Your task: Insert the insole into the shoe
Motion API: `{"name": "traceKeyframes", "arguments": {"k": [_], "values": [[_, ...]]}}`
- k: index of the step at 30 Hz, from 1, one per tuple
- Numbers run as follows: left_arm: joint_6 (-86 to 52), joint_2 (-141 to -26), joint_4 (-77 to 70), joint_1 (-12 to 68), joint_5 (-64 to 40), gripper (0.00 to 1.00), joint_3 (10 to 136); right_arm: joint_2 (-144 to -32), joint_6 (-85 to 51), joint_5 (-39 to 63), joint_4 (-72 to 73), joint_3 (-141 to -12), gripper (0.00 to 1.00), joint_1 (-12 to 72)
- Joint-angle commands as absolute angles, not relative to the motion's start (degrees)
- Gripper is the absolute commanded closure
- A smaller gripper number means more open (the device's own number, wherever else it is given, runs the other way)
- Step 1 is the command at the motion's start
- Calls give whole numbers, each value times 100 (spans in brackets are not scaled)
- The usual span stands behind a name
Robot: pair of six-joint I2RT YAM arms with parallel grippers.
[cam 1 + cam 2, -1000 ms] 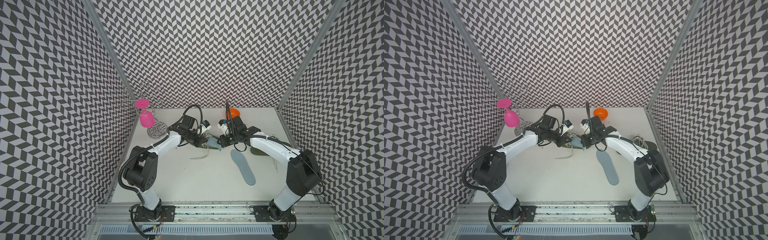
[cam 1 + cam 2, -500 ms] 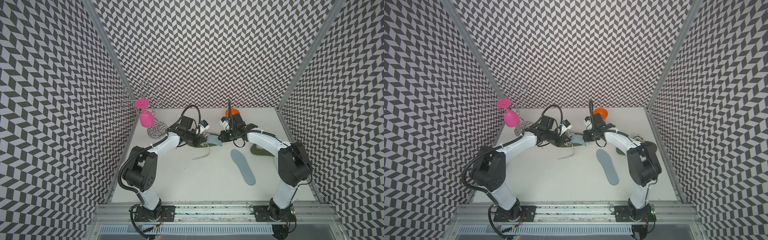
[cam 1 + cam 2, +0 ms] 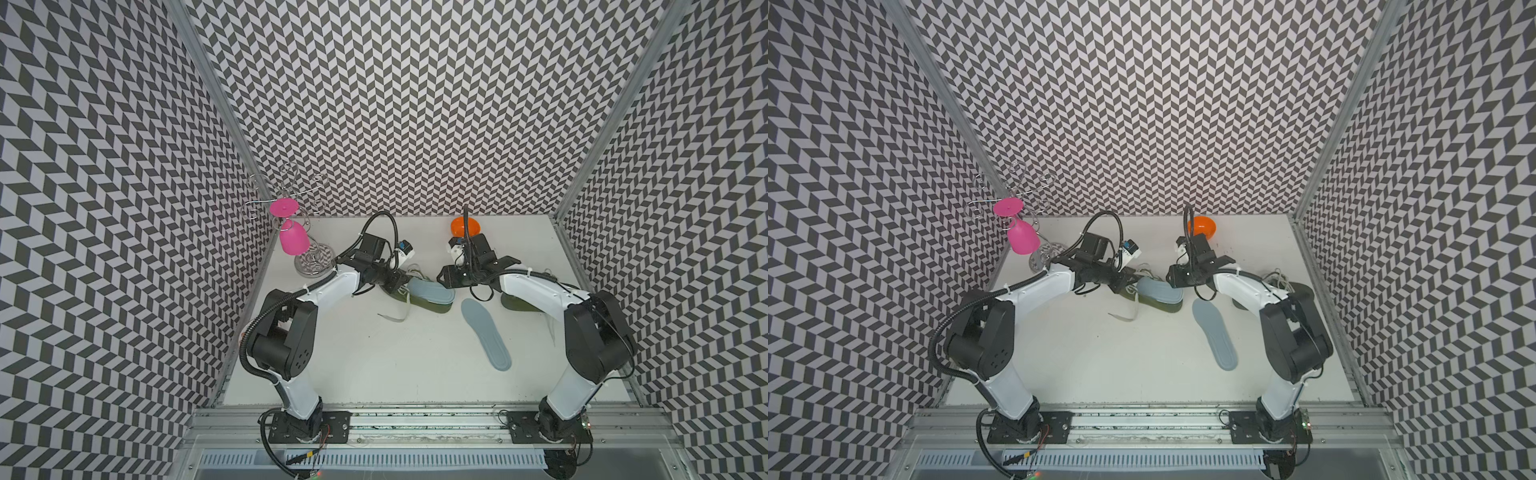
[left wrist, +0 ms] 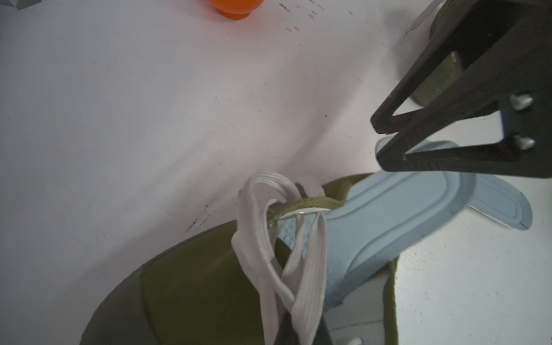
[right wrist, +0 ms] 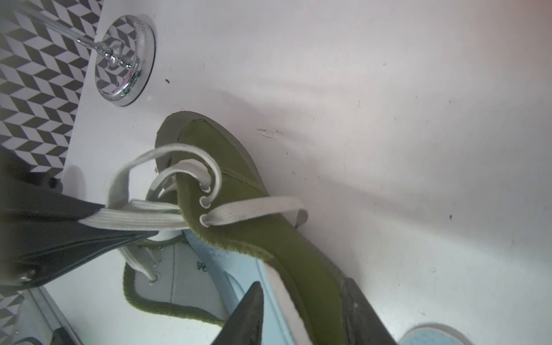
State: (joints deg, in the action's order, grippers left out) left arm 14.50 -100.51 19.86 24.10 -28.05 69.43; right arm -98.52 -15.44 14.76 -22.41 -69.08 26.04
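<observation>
The left fingers (image 5: 53, 227) are clamping on the white laces (image 5: 134, 219), likely holding the green shoe (image 5: 268, 236) open, while the blue insole (image 4: 388, 215) is sitting toe-first inside it, heel end poking out, and the right fingers (image 5: 245, 322) are hovering parted, apparently gripping nothing.

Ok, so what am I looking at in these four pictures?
Two robot arms bolted at the edge of a white table. Two pictures look down from overhead; the other two come from cameras on each arm's wrist. On the table: a green shoe with a blue insole partly in it, a spare insole, a second shoe, an orange bowl and a pink glass hanging on a rack. The left end effector pinches the shoe's white laces; the right end effector is open at the heel.
</observation>
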Motion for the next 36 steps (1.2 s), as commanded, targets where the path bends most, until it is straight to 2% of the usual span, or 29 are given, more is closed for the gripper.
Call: {"name": "traceKeyframes", "arguments": {"k": [1,8,16,26,29,36], "values": [[1324,-10054,1598,2417,-2612,100,7002,-9422,-1625,1235,-2128,-6801,53,2519],[910,-10063,1557,2409,-2316,100,7014,-8844,-2115,1842,-2486,-6343,53,2487],[486,-9987,1486,2443,-2266,100,6917,-8244,-3671,3032,-1251,-5059,56,2506],[441,-9984,1545,2485,-2243,100,6973,-8383,-4257,3097,-381,-4782,57,2672],[390,-9958,1538,2546,-2227,100,6970,-8520,-4332,3085,-312,-4822,59,2690],[168,-9925,1490,2574,-2196,100,6932,-8837,-4291,3072,-458,-4981,76,2775]]}}
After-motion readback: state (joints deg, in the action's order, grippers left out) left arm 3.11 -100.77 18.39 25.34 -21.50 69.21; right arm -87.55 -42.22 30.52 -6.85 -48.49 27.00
